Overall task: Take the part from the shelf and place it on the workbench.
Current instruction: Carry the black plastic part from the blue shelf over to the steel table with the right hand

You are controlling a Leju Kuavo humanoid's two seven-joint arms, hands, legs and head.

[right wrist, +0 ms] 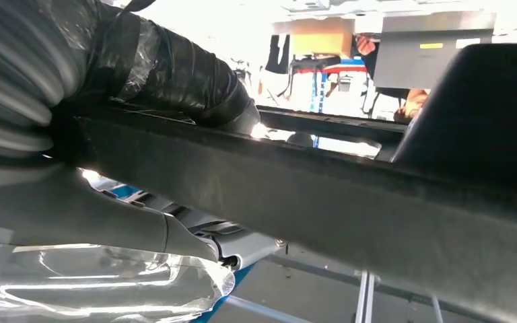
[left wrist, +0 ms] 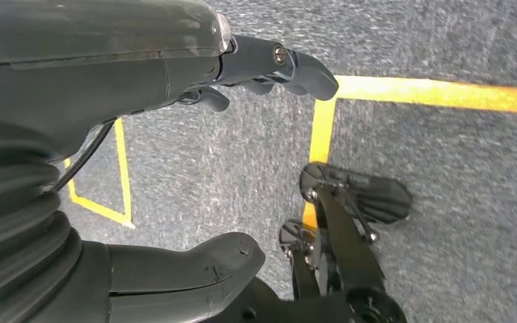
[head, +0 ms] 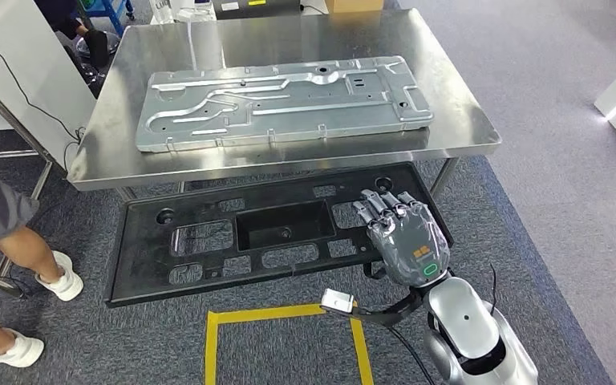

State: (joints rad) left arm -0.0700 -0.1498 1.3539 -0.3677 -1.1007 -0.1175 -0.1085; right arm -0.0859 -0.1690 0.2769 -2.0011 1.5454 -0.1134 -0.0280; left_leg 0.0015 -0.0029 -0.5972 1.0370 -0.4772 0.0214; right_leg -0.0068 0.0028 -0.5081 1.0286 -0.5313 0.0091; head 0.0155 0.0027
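1. Closest to the head camera, the right robot hand [head: 407, 237] is seen clasped over the right end of a long black part [head: 208, 241], fingers laid on its upper face; in the right wrist view the thumb [right wrist: 108, 215] is seen under the part's edge [right wrist: 309, 188], so the part is judged to be held.
2. The black part is carried level, in front of and lower than the steel surface [head: 465, 120], its far edge just under the surface's near rim.
3. A silver stamped panel [head: 281, 100] is already lying across the middle of the surface.
4. The left robot hand [left wrist: 175, 67] is shown hanging over grey carpet and yellow floor tape [left wrist: 437, 93], fingers loosely spread and nothing held.
5. A person's legs and white shoes [head: 60, 277] are seen at the left, near the part's free end.
6. The transport step is judged to be in hand, with placing not yet done.
7. For the next move, the part would need to be raised above the rim and carried forward; room beside or over the silver panel must be found, and the far unsupported end kept from striking the rim.
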